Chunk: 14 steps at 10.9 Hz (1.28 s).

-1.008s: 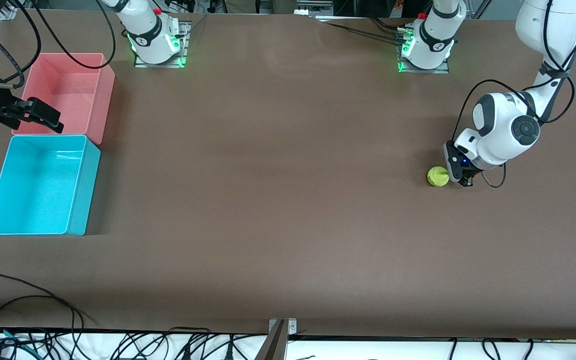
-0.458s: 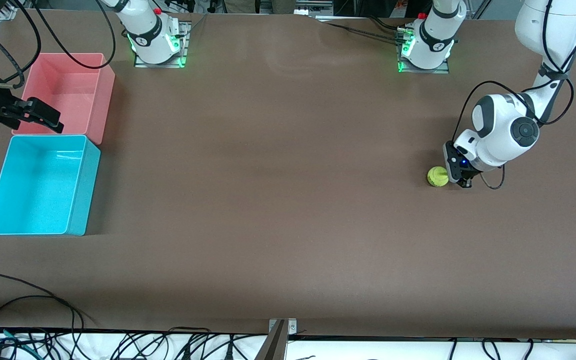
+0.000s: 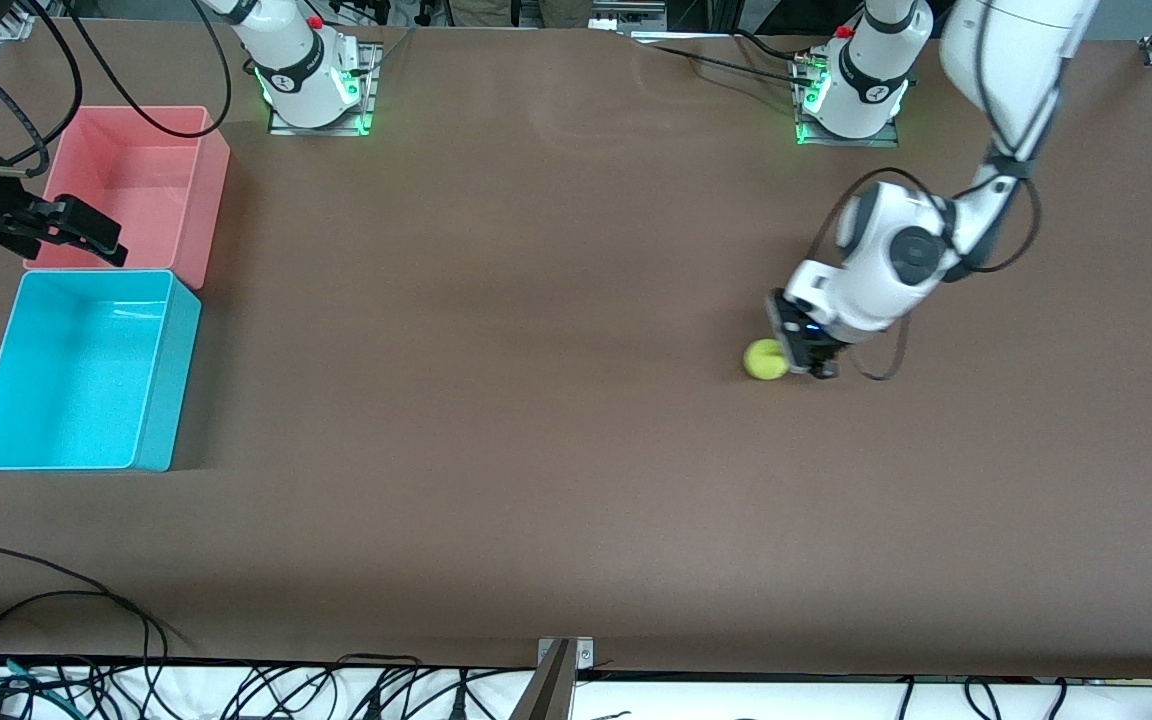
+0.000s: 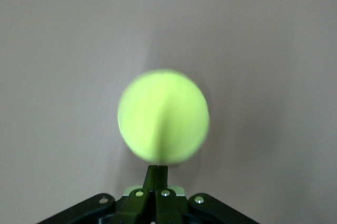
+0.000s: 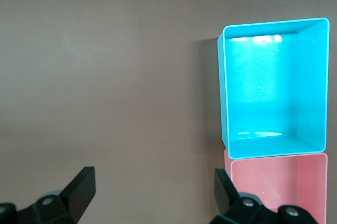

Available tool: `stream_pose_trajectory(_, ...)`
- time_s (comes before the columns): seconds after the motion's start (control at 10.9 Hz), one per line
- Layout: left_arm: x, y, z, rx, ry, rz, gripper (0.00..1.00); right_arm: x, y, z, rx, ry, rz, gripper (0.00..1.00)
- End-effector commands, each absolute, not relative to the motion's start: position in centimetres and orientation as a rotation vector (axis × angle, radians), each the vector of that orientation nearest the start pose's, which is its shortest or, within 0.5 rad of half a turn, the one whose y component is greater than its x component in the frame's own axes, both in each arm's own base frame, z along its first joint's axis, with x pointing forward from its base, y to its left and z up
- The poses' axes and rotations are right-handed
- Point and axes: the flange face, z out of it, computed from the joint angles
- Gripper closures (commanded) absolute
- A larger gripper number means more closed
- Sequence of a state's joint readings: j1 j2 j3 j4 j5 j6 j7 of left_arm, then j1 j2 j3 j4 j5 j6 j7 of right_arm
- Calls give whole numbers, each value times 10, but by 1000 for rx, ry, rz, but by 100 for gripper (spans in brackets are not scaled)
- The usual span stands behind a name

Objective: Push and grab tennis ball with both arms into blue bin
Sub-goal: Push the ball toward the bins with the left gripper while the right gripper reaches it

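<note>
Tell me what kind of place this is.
Most likely a robotics lab test bench. Two arms stand bolted to a bare brown table on green-lit bases, loose cables run along its edge, and the only props are a tennis ball, a blue bin and a pink bin.

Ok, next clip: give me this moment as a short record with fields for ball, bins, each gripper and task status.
ball: small fuzzy yellow-green tennis ball on the brown table, toward the left arm's end
bins: bright cyan rectangular plastic tub, empty, beside an empty pink plastic tub at the right arm's end
left gripper: jaws shut, tips against the ball
right gripper: jaws open, waiting near the bins
status: ball not yet in the cyan tub
</note>
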State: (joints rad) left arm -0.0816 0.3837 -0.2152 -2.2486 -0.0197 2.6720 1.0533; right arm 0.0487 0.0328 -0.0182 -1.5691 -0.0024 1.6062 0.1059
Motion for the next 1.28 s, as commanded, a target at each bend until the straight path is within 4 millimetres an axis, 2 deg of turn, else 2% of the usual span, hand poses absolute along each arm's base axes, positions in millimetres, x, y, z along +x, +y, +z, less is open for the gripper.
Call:
stream_pose_trajectory(0.0, 526, -154, 211, -2507, 1987, -90, 100, 563, 16, 612, -3140, 113, -22, 0)
stream_pose_trajectory(0.18, 529, -143, 217, -2506, 1987, -83, 100, 563, 16, 612, -3140, 113, -22, 0)
stream_pose_trajectory(0.37, 534, -127, 222, -2529, 1947, -93, 92, 563, 16, 613, -3140, 120, -29, 0)
stream_pose_trajectory(0.46, 536, -118, 226, -2541, 1926, -97, 83, 568, 16, 602, -3151, 101, -1, 0)
stream_pose_trajectory(0.55, 536, -114, 231, -2552, 1917, -83, 76, 577, 20, 583, -3167, 87, 48, 0)
stream_pose_trajectory(0.64, 537, -111, 240, -2560, 1900, -93, 52, 591, 19, 548, -3185, 79, 146, 0)
stream_pose_trajectory(0.73, 538, -107, 249, -2559, 1894, -91, 1, 597, 15, 527, -3190, 70, 205, 0)
stream_pose_trajectory(0.82, 538, -104, 261, -2556, 1882, -96, 0, 601, 14, 513, -3184, 31, 246, 0)
stream_pose_trajectory(1.01, 533, -102, 278, -2555, 1863, -104, 0, 610, 14, 464, -3168, -8, 373, 0)
stream_pose_trajectory(1.19, 520, -92, 321, -2537, 1833, -119, 0, 622, 15, 418, -3163, -15, 410, 0)
